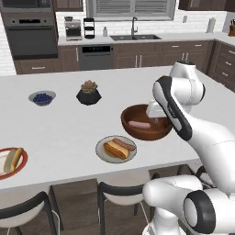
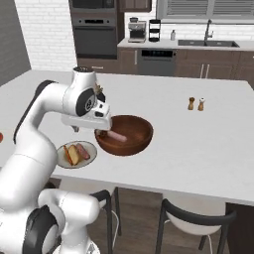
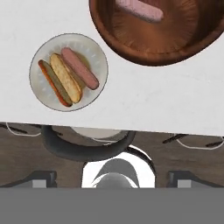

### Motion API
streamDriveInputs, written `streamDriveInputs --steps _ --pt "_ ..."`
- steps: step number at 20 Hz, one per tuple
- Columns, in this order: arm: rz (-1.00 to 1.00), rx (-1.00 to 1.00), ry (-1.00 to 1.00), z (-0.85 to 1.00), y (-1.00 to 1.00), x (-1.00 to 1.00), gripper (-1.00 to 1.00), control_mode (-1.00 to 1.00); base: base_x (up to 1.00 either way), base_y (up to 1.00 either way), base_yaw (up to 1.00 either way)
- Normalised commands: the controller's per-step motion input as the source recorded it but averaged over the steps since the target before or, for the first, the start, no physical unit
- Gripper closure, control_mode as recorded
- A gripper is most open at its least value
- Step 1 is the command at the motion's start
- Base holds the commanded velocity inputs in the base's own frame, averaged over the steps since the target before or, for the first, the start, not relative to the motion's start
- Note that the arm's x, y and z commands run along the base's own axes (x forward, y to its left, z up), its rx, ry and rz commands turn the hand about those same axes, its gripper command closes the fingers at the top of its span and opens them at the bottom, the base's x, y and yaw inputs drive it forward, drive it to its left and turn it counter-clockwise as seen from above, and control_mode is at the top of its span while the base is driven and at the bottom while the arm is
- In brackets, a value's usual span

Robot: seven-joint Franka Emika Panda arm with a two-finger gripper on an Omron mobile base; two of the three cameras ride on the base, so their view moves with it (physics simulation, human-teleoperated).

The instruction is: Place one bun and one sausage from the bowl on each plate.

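Tool over the bowl's near rim, one sausage left to fetch

Left base view: the reddish bowl (image 1: 146, 122) holds a sausage (image 1: 139, 124); the grey plate (image 1: 116, 149) before it has bun and sausage, the orange-rimmed plate (image 1: 13, 161) far left of the bowl seems to lack its sausage. Right base view: the tool (image 2: 102, 132) hangs released at the bowl's rim. Hand view: the worktop (image 3: 153, 105) beside the bowl; next, likely descend and grasp the sausage
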Motion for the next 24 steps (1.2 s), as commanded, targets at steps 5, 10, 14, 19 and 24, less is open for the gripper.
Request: streamDriveInputs --steps 5,10,14,19,24 --pt "0.68 0.03 0.0 -0.35 -0.16 0.84 -1.0 -1.0 0.0 0.0 0.0" --pt "0.57 -0.01 -0.02 -0.5 -0.09 0.71 -1.0 -1.0 0.0 0.0 0.0" --pt "0.34 0.0 0.0 -0.33 -0.11 0.97 -1.0 -1.0 0.0 0.0 0.0" --pt "0.08 0.0 0.0 -0.45 -0.01 0.96 -1.0 -1.0 0.0 0.0 0.0" --pt "0.0 0.0 0.0 -0.69 0.0 0.82 -1.0 -1.0 0.0 0.0 0.0"
